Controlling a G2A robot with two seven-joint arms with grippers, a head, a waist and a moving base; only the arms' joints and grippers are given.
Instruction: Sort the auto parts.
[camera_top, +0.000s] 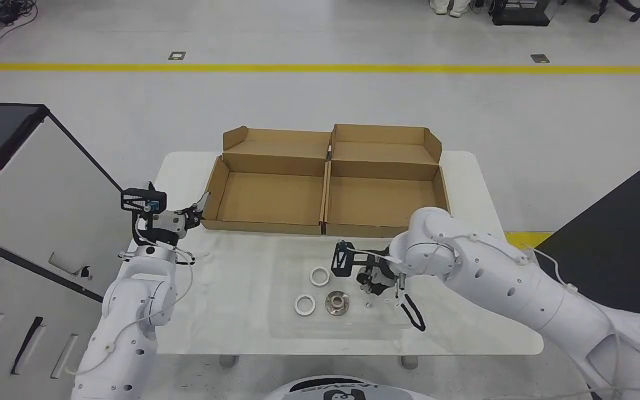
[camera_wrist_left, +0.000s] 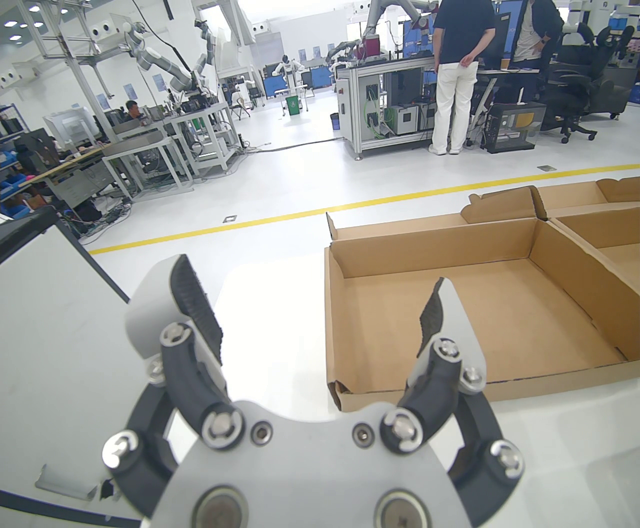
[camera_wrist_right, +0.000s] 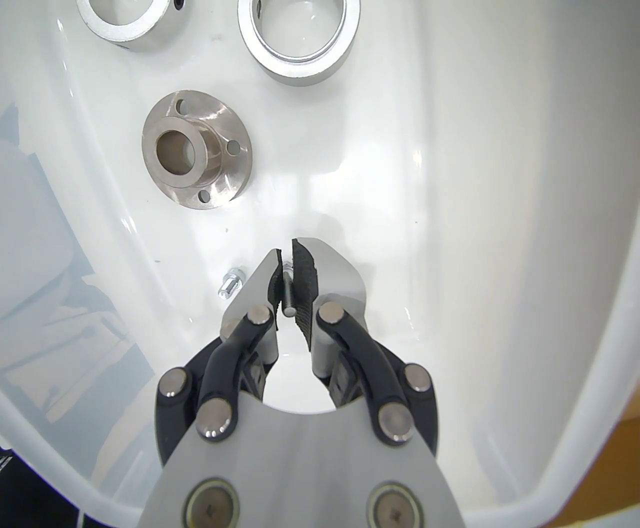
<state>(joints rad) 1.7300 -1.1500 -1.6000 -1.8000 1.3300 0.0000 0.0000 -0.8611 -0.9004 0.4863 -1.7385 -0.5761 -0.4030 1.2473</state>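
My right hand (camera_wrist_right: 289, 251) pinches a bolt (camera_wrist_right: 286, 294), left hand (camera_wrist_left: 310, 275) hangs open. Nothing boxed yet: rings (camera_wrist_right: 300, 75), flange (camera_wrist_right: 216, 179), second bolt (camera_wrist_right: 232, 281) await.

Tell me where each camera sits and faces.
Top view: above the arms, looking down at the table; both arms show.
Left wrist view: on the left arm, facing the cardboard box; open left gripper shows.
Right wrist view: on the right arm, looking down into the tray; right gripper shows, shut on a bolt.
Shared: top and right wrist views both show the flange.
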